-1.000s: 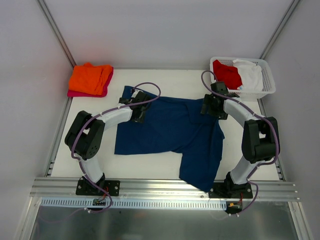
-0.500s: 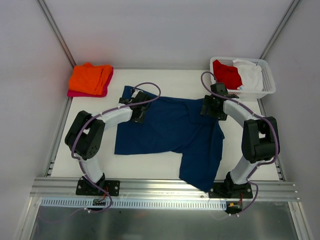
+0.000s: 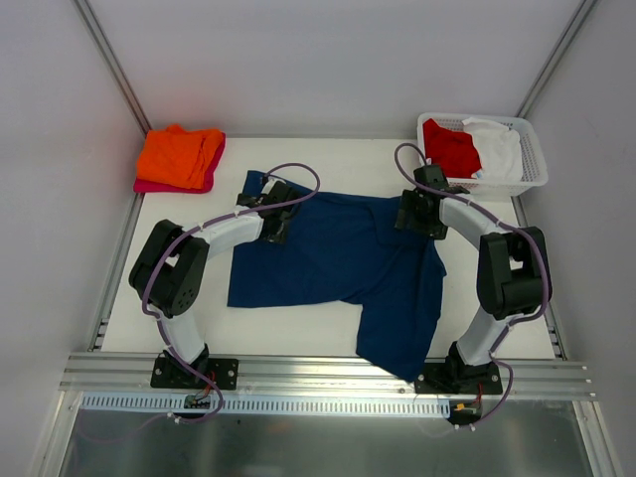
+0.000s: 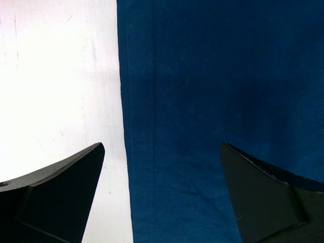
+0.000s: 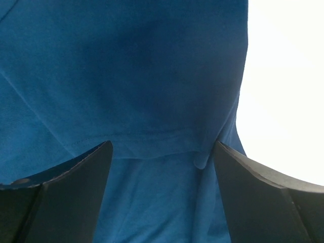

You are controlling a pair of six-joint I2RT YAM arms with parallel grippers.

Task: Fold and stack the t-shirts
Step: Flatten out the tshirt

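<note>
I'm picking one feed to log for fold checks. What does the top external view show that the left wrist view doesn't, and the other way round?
Top external only: the whole outline of the navy t-shirt, the orange t-shirt stacked on the pink t-shirt, the red t-shirt and white t-shirt in the basket. Left wrist only: the stitched hem between the open fingers of the left gripper. Both: navy cloth on the white table.

pink t-shirt mostly under orange t-shirt, navy t-shirt cropped in wrist views
</note>
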